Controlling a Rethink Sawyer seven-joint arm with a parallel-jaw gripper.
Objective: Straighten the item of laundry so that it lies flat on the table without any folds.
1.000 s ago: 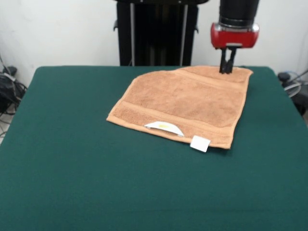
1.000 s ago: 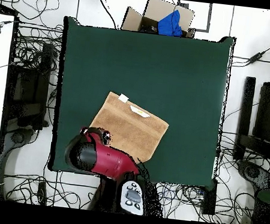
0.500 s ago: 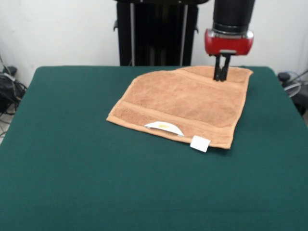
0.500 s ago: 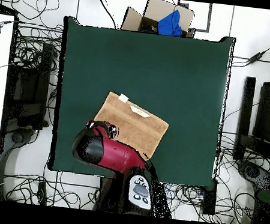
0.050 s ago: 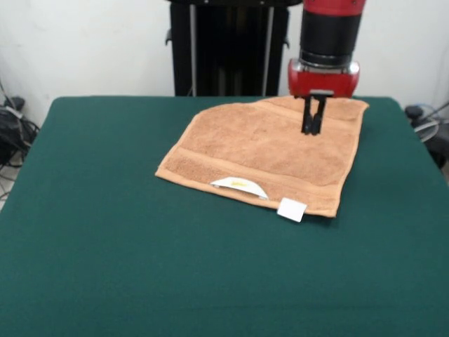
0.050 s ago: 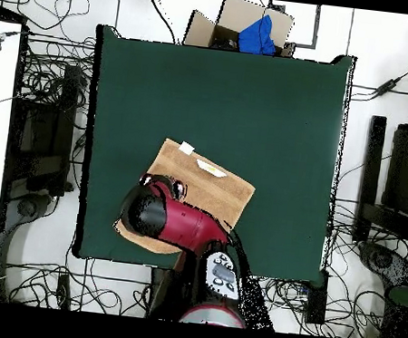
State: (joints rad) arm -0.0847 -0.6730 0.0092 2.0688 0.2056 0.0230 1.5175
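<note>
Desk [image 5: 105, 232]: dark green surface, bare along its left side in the front view. Towel [image 5: 266, 151]: lies right of centre, toward the far edge, roughly flat in a single layer; a white label [image 5: 239, 184] lies on top of it near the near edge, and a small white tag [image 5: 291, 209] sits at the near right corner. Judgement: already spread out, not folded in half. Pincer [image 5: 311, 130]: poised over the far right part of the towel, jaws drawn nearly together and holding nothing, tips well above the cloth, not touching it.
</note>
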